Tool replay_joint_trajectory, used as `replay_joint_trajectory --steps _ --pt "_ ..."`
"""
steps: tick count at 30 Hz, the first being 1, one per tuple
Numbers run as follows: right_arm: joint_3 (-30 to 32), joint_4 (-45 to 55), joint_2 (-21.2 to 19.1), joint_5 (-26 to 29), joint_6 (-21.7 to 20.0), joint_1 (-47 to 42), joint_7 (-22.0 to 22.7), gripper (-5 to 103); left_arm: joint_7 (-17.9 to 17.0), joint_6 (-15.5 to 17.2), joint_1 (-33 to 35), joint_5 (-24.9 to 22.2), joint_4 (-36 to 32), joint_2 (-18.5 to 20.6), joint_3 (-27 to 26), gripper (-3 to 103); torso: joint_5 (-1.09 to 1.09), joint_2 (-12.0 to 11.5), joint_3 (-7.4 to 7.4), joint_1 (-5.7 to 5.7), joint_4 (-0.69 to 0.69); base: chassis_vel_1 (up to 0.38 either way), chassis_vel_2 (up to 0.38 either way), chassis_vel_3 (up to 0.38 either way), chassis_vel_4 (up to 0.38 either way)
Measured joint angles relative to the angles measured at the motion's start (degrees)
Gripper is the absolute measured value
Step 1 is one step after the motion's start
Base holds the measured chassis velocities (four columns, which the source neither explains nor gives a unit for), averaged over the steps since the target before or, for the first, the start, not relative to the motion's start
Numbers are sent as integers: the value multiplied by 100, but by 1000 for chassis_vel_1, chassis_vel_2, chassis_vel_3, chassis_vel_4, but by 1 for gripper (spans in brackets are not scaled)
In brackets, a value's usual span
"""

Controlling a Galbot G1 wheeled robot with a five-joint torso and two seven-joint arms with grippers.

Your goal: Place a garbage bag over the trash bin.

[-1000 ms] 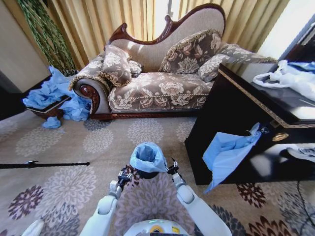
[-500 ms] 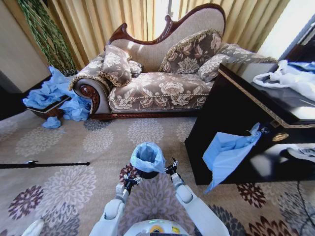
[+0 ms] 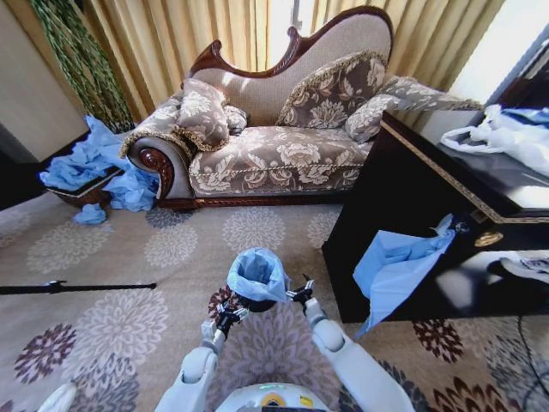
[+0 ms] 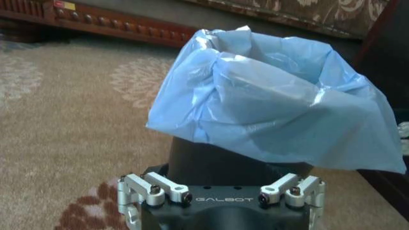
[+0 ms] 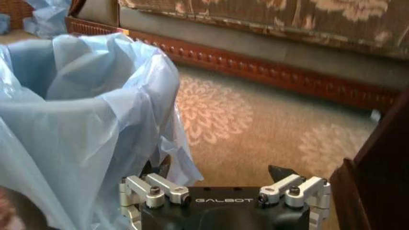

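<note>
The light-blue garbage bag (image 3: 257,273) is draped over the mouth of the small black trash bin (image 3: 256,304), which stands on the patterned carpet just ahead of me. In the left wrist view the garbage bag (image 4: 275,110) hangs loosely over the rim and the dark wall of the trash bin (image 4: 217,163) shows under it. My left gripper (image 3: 228,314) is low beside the bin's near left side, open and holding nothing. My right gripper (image 3: 299,293) is at the bin's right side, open, with the bag's hanging edge (image 5: 172,158) close to one finger.
A dark wooden cabinet (image 3: 412,223) stands close on the right, with another blue bag (image 3: 390,270) hanging from it and a white plastic bag (image 3: 506,137) on top. A sofa (image 3: 274,146) is behind. A basket heaped with blue bags (image 3: 90,167) sits far left; a black rod (image 3: 77,287) lies on the carpet.
My left gripper has moved in toward the bin. The right gripper has shifted only slightly. Bag and bin have stayed put.
</note>
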Motion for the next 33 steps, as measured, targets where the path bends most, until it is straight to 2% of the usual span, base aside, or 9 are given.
replay_joint_trajectory --steps 5,14,18,22,24,27,29,32,33 --pt "35 377 -294 556 -206 -130 -185 100 13 -5 -20 -37 12 43 1 100 1 0 0 0 0 0 0 0 0" --pt "386 1005 -447 834 -305 -598 -129 100 190 -55 -26 -182 20 47 48 100 1 0 0 0 1 0 0 0 0" --pt "620 1259 -435 744 -281 -1009 -118 100 375 -354 -24 171 77 48 44 100 0 0 0 0 -1 0 0 0 0" --pt "703 1331 -396 604 -217 -1188 -121 100 380 -605 -32 572 79 47 18 101 1 0 0 0 0 0 0 0 0" --pt "761 1335 -364 513 -165 -1280 -123 100 410 -846 -49 925 83 48 -2 97 1 0 0 0 0 0 0 0 0" --pt "806 1335 -345 443 -123 -1348 -125 100 417 -1020 -59 1144 79 43 4 96 1 0 0 0 1 0 0 0 0" --pt "849 1336 -330 376 -92 -1399 -127 100 418 -1130 -66 1382 39 15 13 87 1 0 0 0 0 0 0 0 0" --pt "868 1345 -319 358 -88 -1419 -127 100 404 -1192 -64 1530 23 -8 19 82 1 0 0 0 0 0 0 0 0" --pt "878 1345 -309 331 -77 -1421 -127 100 382 -1230 -56 1615 9 -20 20 71 0 0 0 0 0 0 0 0 0"
